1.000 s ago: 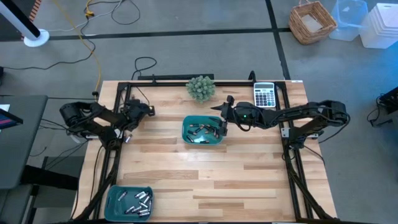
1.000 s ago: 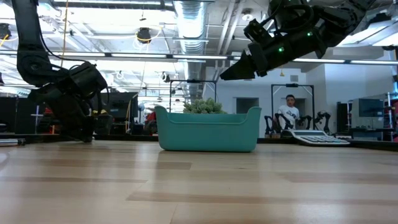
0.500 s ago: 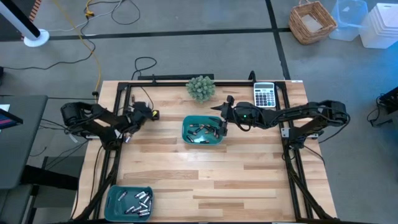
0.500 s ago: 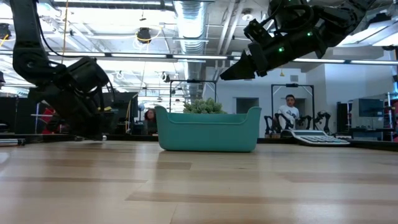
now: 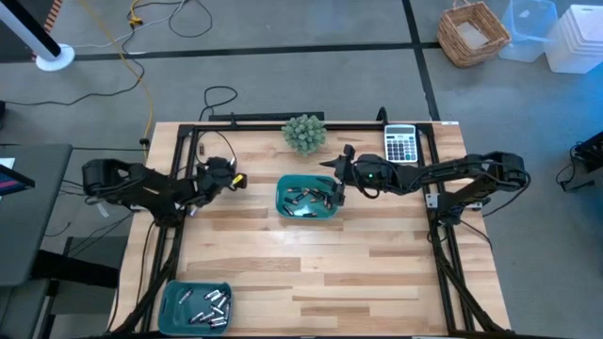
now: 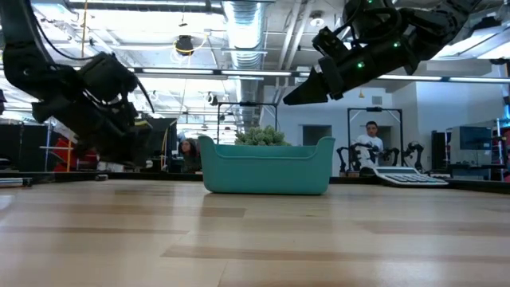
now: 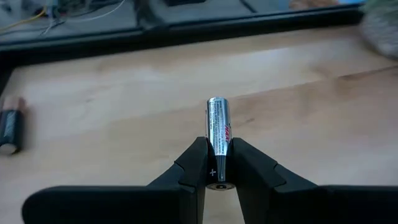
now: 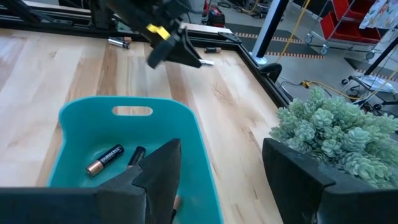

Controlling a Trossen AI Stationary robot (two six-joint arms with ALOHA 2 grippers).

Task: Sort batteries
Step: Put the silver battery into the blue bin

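One battery (image 7: 217, 134) sits pinched by its end in our left gripper (image 7: 217, 163) fingers above the table (image 5: 311, 264), and could pivot loose in transit; our right gripper (image 8: 217, 168) hangs wide over the teal tray (image 5: 306, 196).

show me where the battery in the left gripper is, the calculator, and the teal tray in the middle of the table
battery (image 7: 217, 127), left wrist view, on its silver body above the fingers.
calculator (image 5: 401, 145), high view, on its keypad.
teal tray (image 6: 265, 177), low view, on its front wall.
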